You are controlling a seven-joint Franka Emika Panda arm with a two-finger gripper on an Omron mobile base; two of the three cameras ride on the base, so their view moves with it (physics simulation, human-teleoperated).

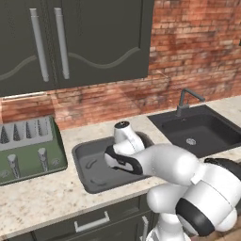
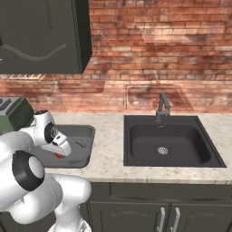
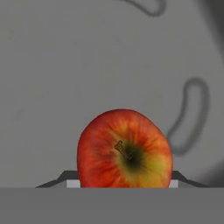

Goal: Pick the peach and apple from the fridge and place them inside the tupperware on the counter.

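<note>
A red and yellow apple [image 3: 124, 151] sits stem-up between my fingertips, with my gripper [image 3: 124, 183] shut on it. It hangs just above the grey floor of the tupperware [image 3: 65, 65]. In the right base view the apple [image 2: 59, 156] is a small red spot under my gripper [image 2: 59, 153], over the left part of the tupperware [image 2: 84, 136]. In the left base view my arm reaches over the tupperware [image 1: 89, 164] and covers its right half. The peach and the fridge are out of view.
A green toaster [image 1: 28, 148] stands left of the tupperware. A black sink [image 1: 197, 132] with a faucet [image 1: 186, 99] lies to the right. Dark wall cabinets [image 1: 70, 42] hang above, against a brick wall.
</note>
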